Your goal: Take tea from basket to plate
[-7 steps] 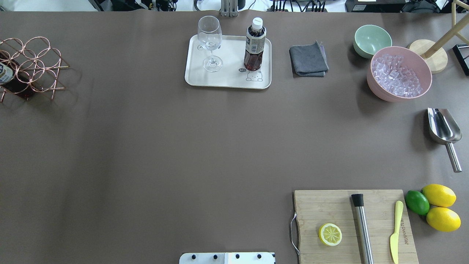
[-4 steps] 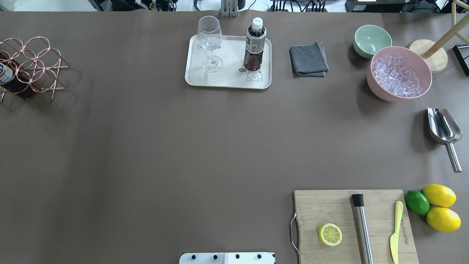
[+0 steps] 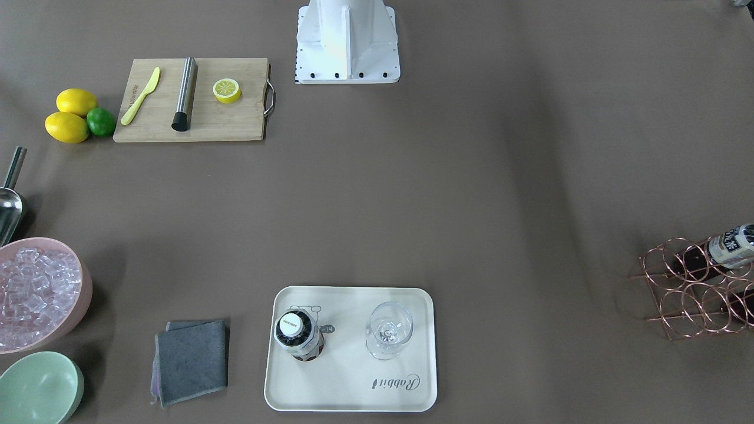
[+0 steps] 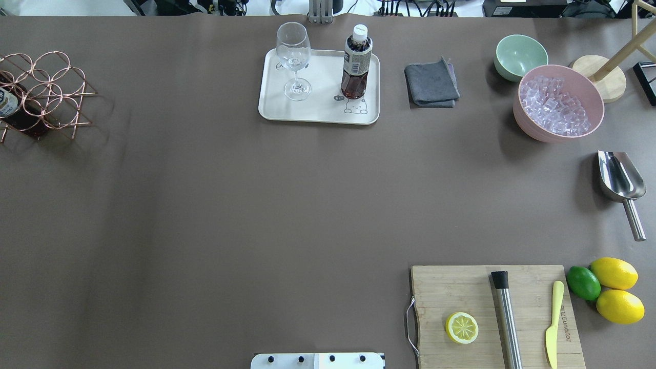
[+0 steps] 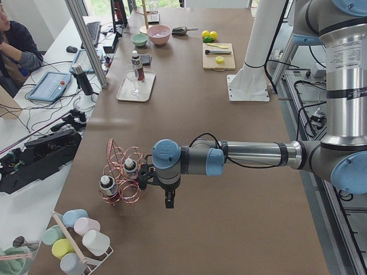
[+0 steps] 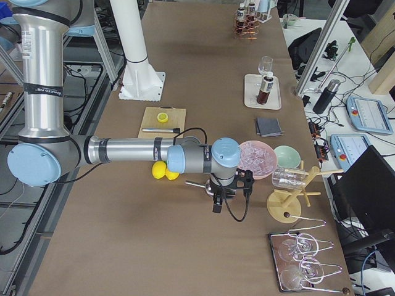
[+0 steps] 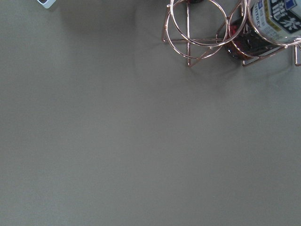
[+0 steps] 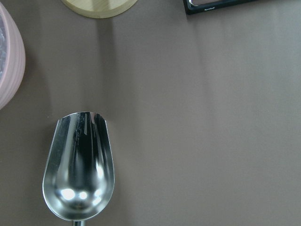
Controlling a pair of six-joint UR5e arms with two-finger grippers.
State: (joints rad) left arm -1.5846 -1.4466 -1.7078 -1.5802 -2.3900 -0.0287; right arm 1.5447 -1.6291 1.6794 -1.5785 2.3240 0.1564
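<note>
One tea [image 4: 356,64] bottle stands upright on the cream plate [image 4: 318,110], also in the front view as tea [image 3: 298,335] on the plate [image 3: 353,388]. The copper wire basket [image 4: 46,92] sits at the table's far left with another tea [image 4: 7,105] standing in it. In the exterior left view the basket [image 5: 123,172] holds two bottles [image 5: 107,184], and my left gripper [image 5: 168,200] hangs just beside it; I cannot tell its state. My right gripper [image 6: 217,203] hovers over the scoop near the pink bowl; its state cannot be told.
A wine glass [image 4: 293,56] shares the plate. To the right lie a grey cloth [image 4: 431,82], green bowl [image 4: 520,54], pink bowl of ice [image 4: 558,102] and metal scoop [image 4: 620,177]. A cutting board [image 4: 492,312] and lemons [image 4: 615,289] sit front right.
</note>
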